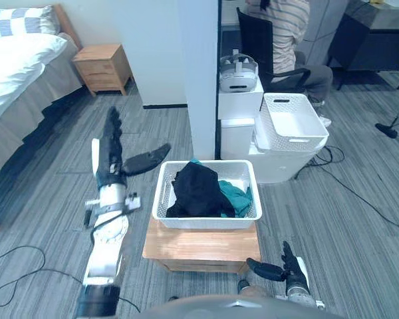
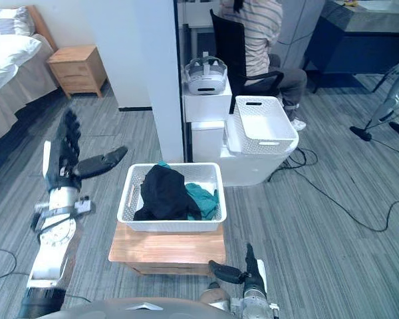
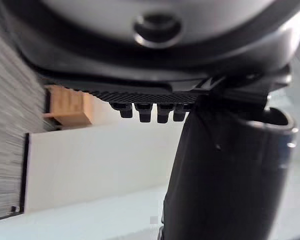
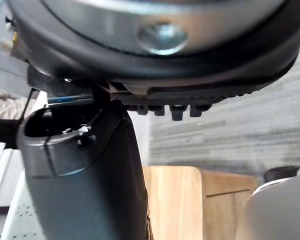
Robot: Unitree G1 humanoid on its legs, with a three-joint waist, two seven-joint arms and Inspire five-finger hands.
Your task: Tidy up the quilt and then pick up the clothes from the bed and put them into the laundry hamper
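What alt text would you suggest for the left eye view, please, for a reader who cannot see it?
A white laundry hamper on a wooden stand holds a black garment and a teal garment. The left hand hovers open beside it, the right hand open lower down; a bed stands at the far left.

Hamper: white perforated laundry hamper [image 2: 169,224] at view centre, standing on a low wooden stand [image 2: 166,251].
Contents: black garment [image 2: 163,191] heaped inside; teal garment [image 2: 204,197] touching it at its 3 o'clock.
Left hand: left hand [image 2: 65,166] at the hamper's 9 o'clock, apart from it, fingers straight toward 12 o'clock, thumb spread toward the hamper.
Right hand: right hand [image 2: 251,276] at the hamper's 5 o'clock, near the stand, fingers straight.
Surroundings: bed [image 2: 6,60] and nightstand [image 2: 76,66] toward 10 o'clock; white pillar [image 2: 156,73] at 12; second white basket [image 2: 266,126], headset [image 2: 205,74] and seated person [image 2: 259,33] toward 1 o'clock.
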